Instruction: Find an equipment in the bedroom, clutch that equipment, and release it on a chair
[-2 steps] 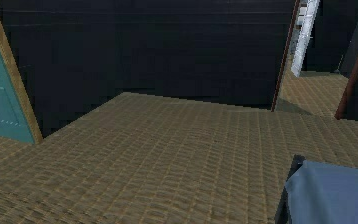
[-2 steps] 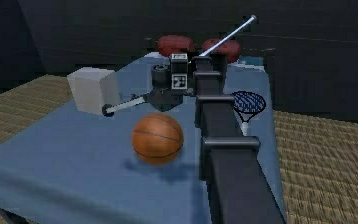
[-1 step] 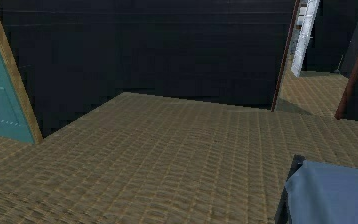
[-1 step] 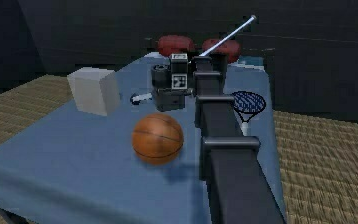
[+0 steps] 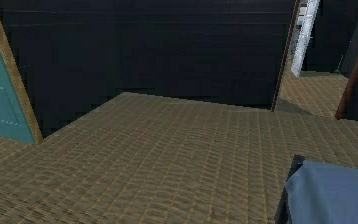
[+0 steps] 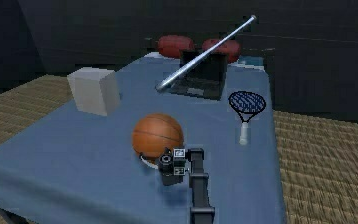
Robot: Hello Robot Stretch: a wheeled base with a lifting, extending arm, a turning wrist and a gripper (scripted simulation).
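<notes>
1. Blue-covered bed [image 6: 47,170] underneath: basketball [image 6: 157,135] near the middle, racket [image 6: 247,103] to the right, bat [image 6: 207,55] and laptop [image 6: 202,75] farther back.
2. Light, springy, round, apt to roll; best taken across the widest part.
3. Arm [image 6: 199,195] rising from the near edge, gripper [image 6: 169,165] right by the basketball, possibly touching. Jaw state and any hold: cannot tell.

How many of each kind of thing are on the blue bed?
Ball: 1
Bat: 1
Racket: 1
Laptop: 1
White box: 1
Red pillows: 2
Total: 7
</notes>
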